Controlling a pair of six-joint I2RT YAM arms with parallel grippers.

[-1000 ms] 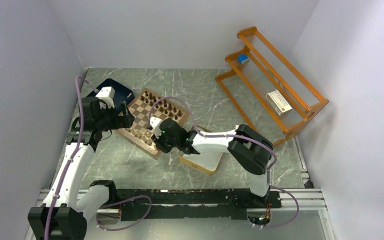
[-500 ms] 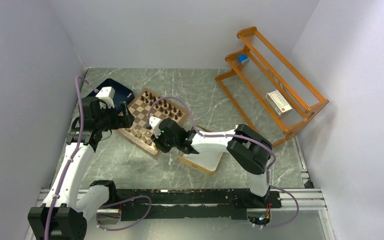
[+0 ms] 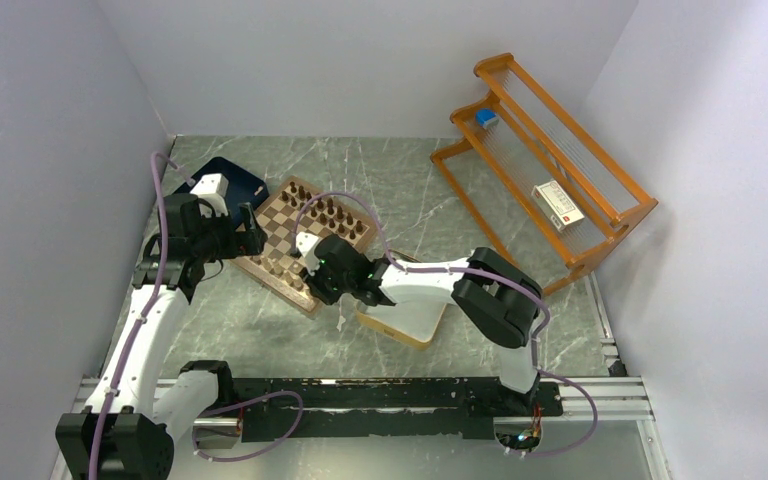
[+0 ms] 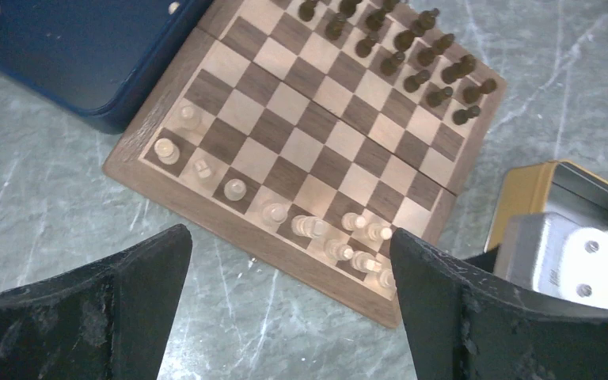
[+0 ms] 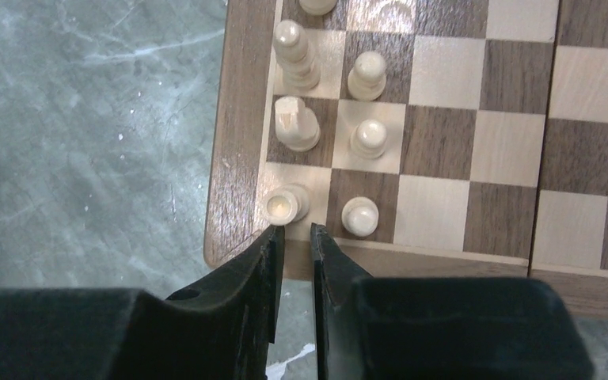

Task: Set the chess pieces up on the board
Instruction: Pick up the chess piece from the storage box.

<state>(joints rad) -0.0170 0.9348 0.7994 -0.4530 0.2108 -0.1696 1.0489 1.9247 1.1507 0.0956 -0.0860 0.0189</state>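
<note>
Over at the board [image 3: 290,225], askew at 11 o'clock from the arm bases in the top view, with the navy tray [image 4: 71,55] at its 10 o'clock and the gold-rimmed tin [image 4: 522,198] at its 4 o'clock. Looks well on the way. Dark pieces [image 4: 412,55] ranked in two rows along the 1 o'clock edge in the left wrist view. Pale pieces [image 4: 309,226] strung along the 7 o'clock edge, bunched toward the 5 o'clock corner, gaps still open elsewhere.

Down now to the right gripper [image 5: 294,233]: pinched almost together, only a sliver between the fingers, nothing caught in it. Hangs right over the board's edge, a pale corner piece [image 5: 283,206] standing free just at 12 o'clock of the tips. Reads as a fresh drop on the corner square, or a nudge to straighten it; cannot say which. Sensible to stay narrow here either way, with neighbours crowded at 12 and 1 o'clock and little room for spread fingers.

On to the left gripper [image 4: 289,237]: spread to the full, holding nothing, poised high above the pale side. Probably waiting its turn and keeping out of the partner's way.

Against a second ago: a slight creep of the right wrist toward 11 o'clock, further over the board's corner. No shift in the left arm, and none visible in board, tray or tin. Pieces too small in the top view to compare.
</note>
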